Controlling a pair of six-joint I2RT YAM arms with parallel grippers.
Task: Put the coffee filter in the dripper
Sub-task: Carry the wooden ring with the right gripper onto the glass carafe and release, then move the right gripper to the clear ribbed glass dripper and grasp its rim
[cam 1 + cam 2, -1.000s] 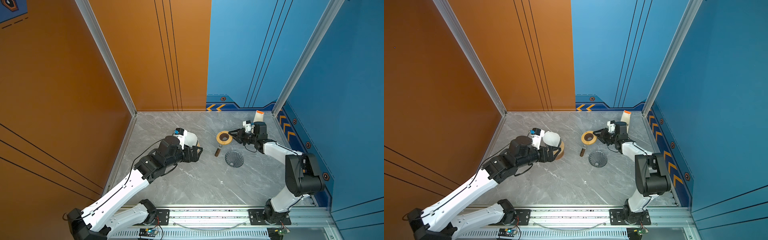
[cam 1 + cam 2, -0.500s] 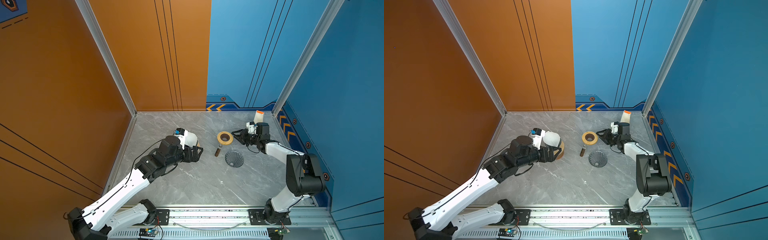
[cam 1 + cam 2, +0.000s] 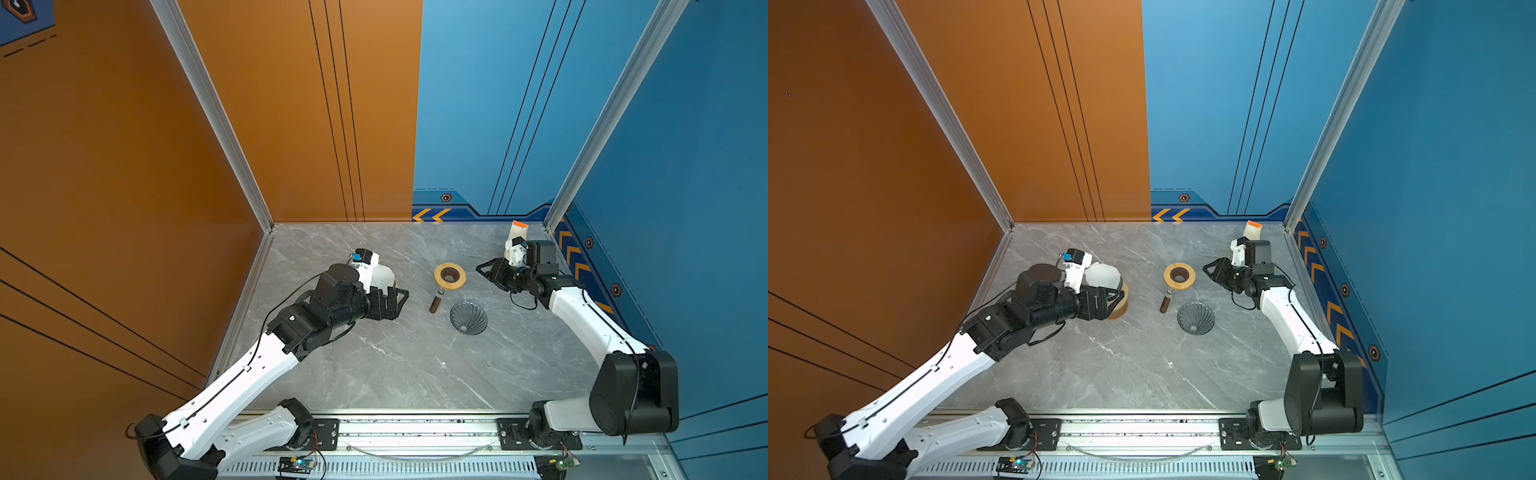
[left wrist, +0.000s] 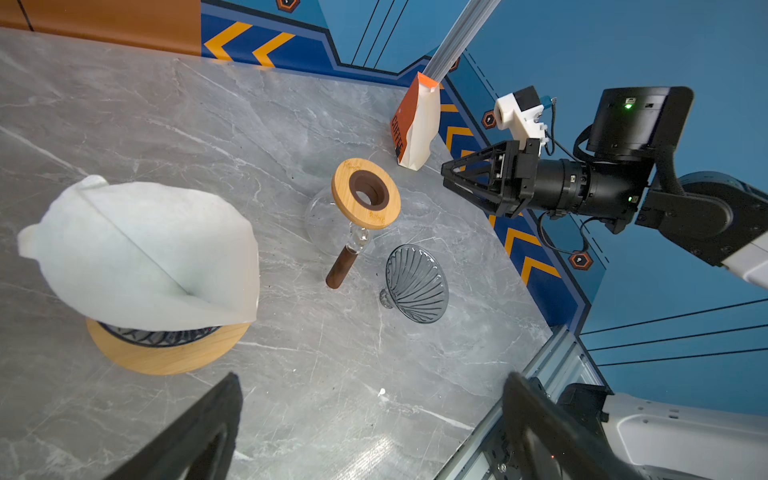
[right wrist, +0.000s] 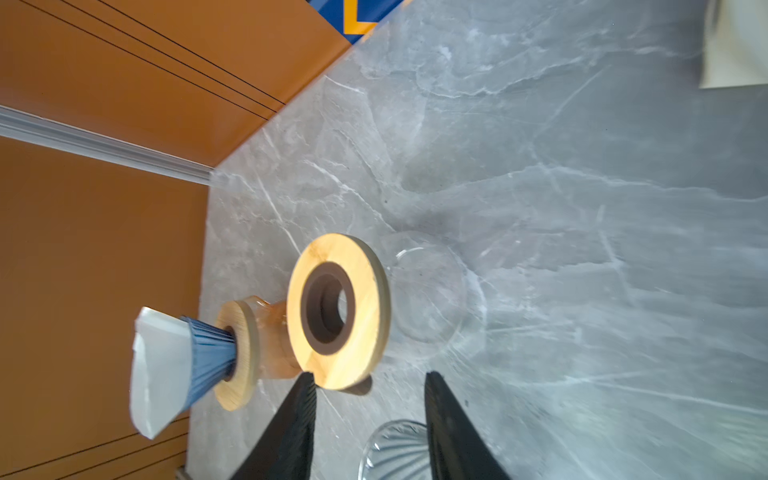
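With the filter (image 4: 137, 253) already in the dripper (image 4: 415, 282), the wide-open left gripper (image 4: 372, 378) should leave the paper alone, while the part-open, empty right gripper (image 4: 449, 176) draws back.

The left arm (image 3: 232, 386) and right arm (image 3: 582, 316) were clad in white shells joined by black cylindrical joints. A white camera mount (image 3: 365, 266) with a blue plug was fixed at the left wrist. Thin black cables (image 4: 559, 249) were looped along the links. The left tool (image 4: 372, 376) and right tool (image 5: 369, 376) were made of black, hollow triangular fingers. A green light (image 4: 628, 104) was lit on the right arm's housing.
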